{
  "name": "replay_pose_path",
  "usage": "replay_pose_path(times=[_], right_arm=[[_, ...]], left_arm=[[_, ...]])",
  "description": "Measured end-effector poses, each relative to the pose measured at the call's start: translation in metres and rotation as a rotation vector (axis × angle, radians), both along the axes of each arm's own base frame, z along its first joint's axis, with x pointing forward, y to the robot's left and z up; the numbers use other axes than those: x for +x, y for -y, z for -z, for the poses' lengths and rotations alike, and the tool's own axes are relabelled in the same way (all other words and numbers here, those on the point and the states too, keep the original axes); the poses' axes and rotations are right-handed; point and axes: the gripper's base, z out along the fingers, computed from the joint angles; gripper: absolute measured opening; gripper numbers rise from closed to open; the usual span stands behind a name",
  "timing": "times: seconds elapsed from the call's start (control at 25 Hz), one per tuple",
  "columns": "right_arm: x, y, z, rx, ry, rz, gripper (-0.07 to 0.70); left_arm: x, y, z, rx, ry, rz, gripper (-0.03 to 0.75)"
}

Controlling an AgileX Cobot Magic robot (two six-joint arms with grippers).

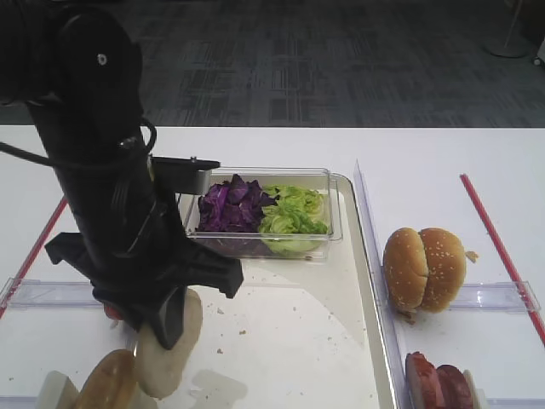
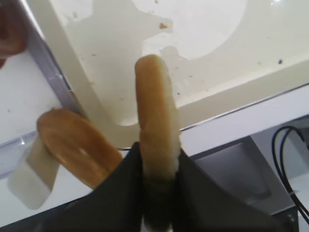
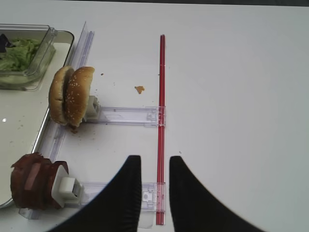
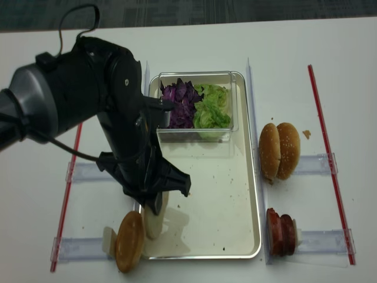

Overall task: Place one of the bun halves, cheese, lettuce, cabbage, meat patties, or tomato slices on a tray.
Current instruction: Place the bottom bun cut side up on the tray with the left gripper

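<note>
At the far left of the bench point(image 4: 35, 194), a browner bun half point(image 4: 129, 240) is seen standing on edge in a clear holder rail point(image 4: 76, 247); in the first high view it is cut off by the lower edge. Just beside it, the left pincer point(image 2: 157, 193) is clamped on a plain bun half point(image 2: 154, 125), which is held on edge with its lower rim over the near left corner of the tray point(image 4: 235, 236). Whether the bun actually touches the tray surface cannot be told. In both high views the pincer's fingertips are largely hidden by the bulky black arm point(image 4: 88, 94), and only the pale lower part of the bun is visible beneath it.

At the back of the tray a small clear plastic box point(image 4: 224, 132) is seen, with the cabbage point(image 4: 179, 106) in its left part and the lettuce point(image 4: 212, 106) in its right part, the two heaps touching. The box's left wall is partly covered by the arm.

To the right of the tray, two halves of a sesame-seeded bun point(image 4: 280, 150) are stood on edge against each other in another rail. Nearer the front, dark red slices point(image 4: 281, 231) are stacked on edge; whether they are patties or tomato cannot be made out.

The right pincer point(image 3: 154, 166) is seen only by its own wrist camera, with its jaws apart and nothing between them, above a red strip point(image 3: 161, 96) on the bench.
</note>
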Motion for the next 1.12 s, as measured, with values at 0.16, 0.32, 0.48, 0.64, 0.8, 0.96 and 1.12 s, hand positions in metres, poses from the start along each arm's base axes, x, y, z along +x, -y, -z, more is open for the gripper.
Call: replay_pose_path(times=[0.16,0.32,0.48,0.64,0.8,0.96,1.12], right_arm=[[0.0,0.0,0.0,0.0,0.0,0.0,0.193],[0.0,0.0,0.0,0.0,0.0,0.0,0.193],[0.0,0.0,0.0,0.0,0.0,0.0,0.193],[0.0,0.0,0.0,0.0,0.0,0.0,0.193],[0.0,0.0,0.0,0.0,0.0,0.0,0.193],[0.0,0.0,0.0,0.0,0.0,0.0,0.193],[0.0,0.0,0.0,0.0,0.0,0.0,0.193]], left_arm=[[-0.001,0.006,-0.001,-0.081,-0.006,0.061,0.083],[-0.001,0.009,-0.002,-0.119,0.013,0.112,0.083],[-0.001,0.012,-0.002,-0.155,0.027,0.171,0.083],[0.003,0.011,-0.004,-0.232,0.024,0.204,0.083],[0.014,0.0,-0.009,-0.348,0.019,0.19,0.083],[0.023,-0.012,-0.013,-0.451,0.016,0.193,0.083],[0.03,-0.013,-0.009,-0.524,0.007,0.214,0.083]])
